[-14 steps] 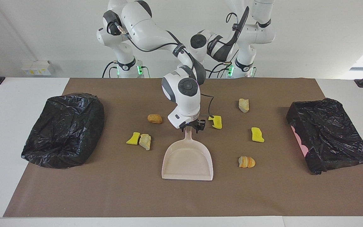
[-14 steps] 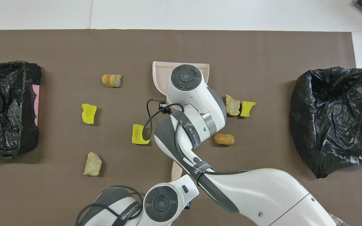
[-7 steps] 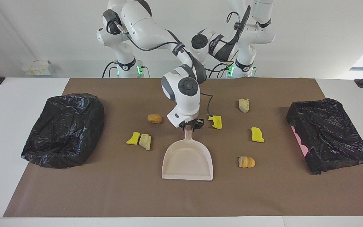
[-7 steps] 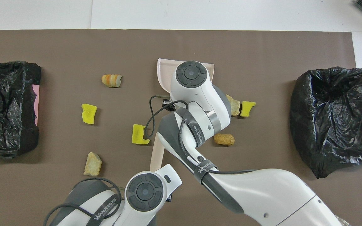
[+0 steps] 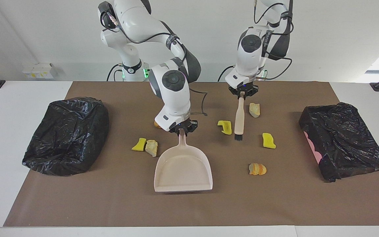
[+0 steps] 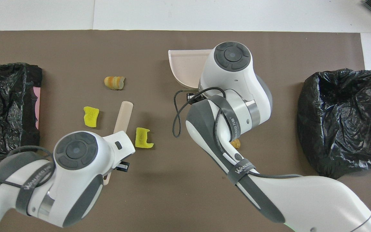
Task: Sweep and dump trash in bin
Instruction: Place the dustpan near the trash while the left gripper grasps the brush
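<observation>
My right gripper (image 5: 183,129) is shut on the handle of the beige dustpan (image 5: 183,169), whose wide mouth points away from the robots. My left gripper (image 5: 242,93) is shut on the handle of the beige brush (image 5: 239,116), which is roughly level, bristles down, over the mat. The trash lies scattered: a yellow sponge bit (image 5: 225,127) and another (image 5: 268,140) flank the brush tip, with a beige chunk (image 5: 254,109) and the striped piece (image 5: 257,169) nearby. A yellow bit (image 5: 139,144) and beige chunk (image 5: 151,147) lie beside the dustpan. The brown lump (image 5: 156,124) is mostly hidden.
A black-bagged bin (image 5: 66,135) stands at the right arm's end of the brown mat (image 5: 110,204). A second black-bagged bin (image 5: 344,144), with pink showing at its side, stands at the left arm's end. From above, both wrists cover their grippers.
The right gripper has carried the dustpan toward the right arm's end. The left arm has swung out from near its base, bringing the brush over the mat among the trash.
</observation>
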Robot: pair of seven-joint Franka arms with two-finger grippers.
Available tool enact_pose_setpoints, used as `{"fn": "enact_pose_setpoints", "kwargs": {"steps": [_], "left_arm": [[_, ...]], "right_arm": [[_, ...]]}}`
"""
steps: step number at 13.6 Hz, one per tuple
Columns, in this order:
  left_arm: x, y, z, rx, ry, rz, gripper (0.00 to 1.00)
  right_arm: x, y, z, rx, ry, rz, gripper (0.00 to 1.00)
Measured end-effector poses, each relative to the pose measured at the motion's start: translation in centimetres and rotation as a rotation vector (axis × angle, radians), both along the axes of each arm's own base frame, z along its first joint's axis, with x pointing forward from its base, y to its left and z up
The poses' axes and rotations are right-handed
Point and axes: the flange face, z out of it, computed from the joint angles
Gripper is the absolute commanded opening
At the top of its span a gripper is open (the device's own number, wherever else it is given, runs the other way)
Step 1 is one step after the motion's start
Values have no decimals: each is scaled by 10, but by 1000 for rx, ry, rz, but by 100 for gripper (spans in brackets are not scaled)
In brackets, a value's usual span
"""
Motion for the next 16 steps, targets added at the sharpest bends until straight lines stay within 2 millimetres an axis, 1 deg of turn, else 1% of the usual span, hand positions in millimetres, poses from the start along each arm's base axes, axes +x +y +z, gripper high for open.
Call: {"fn": "enact_pose_setpoints", "kwargs": {"steps": [2, 4, 6, 8, 9, 11, 14, 16], "left_arm": [[36, 32, 3, 21, -11, -31, 0], [59, 70, -1, 15, 2, -26, 0], [70, 113, -5, 8, 18, 10, 0], [74, 145, -9, 2, 33, 31, 0], [73, 153, -13, 1, 45, 37, 0], [68, 162, -30, 3, 76, 49, 0], [61, 165, -56, 6, 106, 65, 0], [55, 162, -66, 8, 113, 68, 0]], "right_arm": [[0, -17, 15, 6, 5, 149, 0], [-3, -24, 17, 13, 18, 314, 0], [-12, -24, 9, 21, 44, 491, 0], [-27, -22, -1, 31, 73, 650, 0], [-34, -23, -4, 30, 84, 730, 0], [-49, -30, -11, 1, 108, 900, 0], [-73, -46, -28, -38, 132, 1124, 0], [-90, -56, -39, -76, 152, 1228, 0]]}}
